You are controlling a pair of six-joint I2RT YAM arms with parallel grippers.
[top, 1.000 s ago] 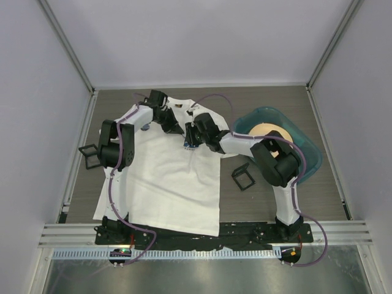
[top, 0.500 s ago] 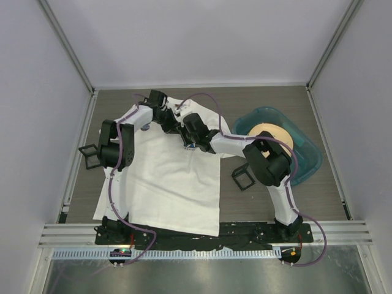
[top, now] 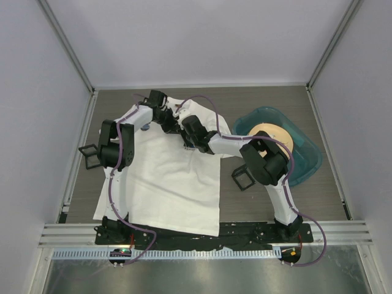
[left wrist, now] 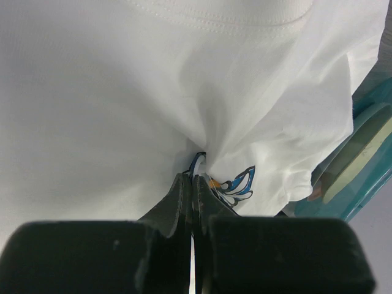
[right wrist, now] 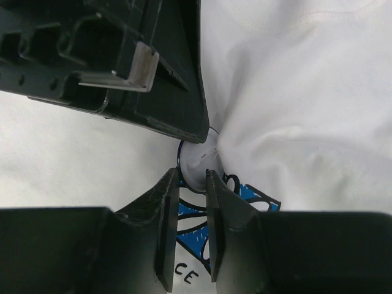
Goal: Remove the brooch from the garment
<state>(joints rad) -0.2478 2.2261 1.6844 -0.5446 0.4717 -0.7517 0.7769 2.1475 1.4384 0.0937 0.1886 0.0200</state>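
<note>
The white T-shirt point(top: 165, 177) lies flat on the table. My left gripper point(top: 176, 128) is shut on a pinch of its chest fabric point(left wrist: 191, 177), just beside the blue-and-white flower print point(left wrist: 236, 184). The brooch point(right wrist: 199, 160) is a small round disc with a dark-blue rim, sitting at the top of the print point(right wrist: 196, 233). Only a sliver of its rim shows in the left wrist view point(left wrist: 197, 160). My right gripper point(right wrist: 191, 177) has its jaws a little apart, with the tips at the brooch's lower edge. In the top view, my right gripper point(top: 187, 139) hides the brooch.
A teal bin point(top: 309, 156) holding a tan disc point(top: 269, 131) stands right of the shirt. One small black square box point(top: 242, 177) sits by the shirt's right edge and another point(top: 87, 156) at its left. The left gripper's finger point(right wrist: 153, 92) crowds the brooch from above.
My right gripper has moved slightly left and narrowed its jaws at the brooch beside the left gripper. The left arm has stayed put, holding the fabric.
</note>
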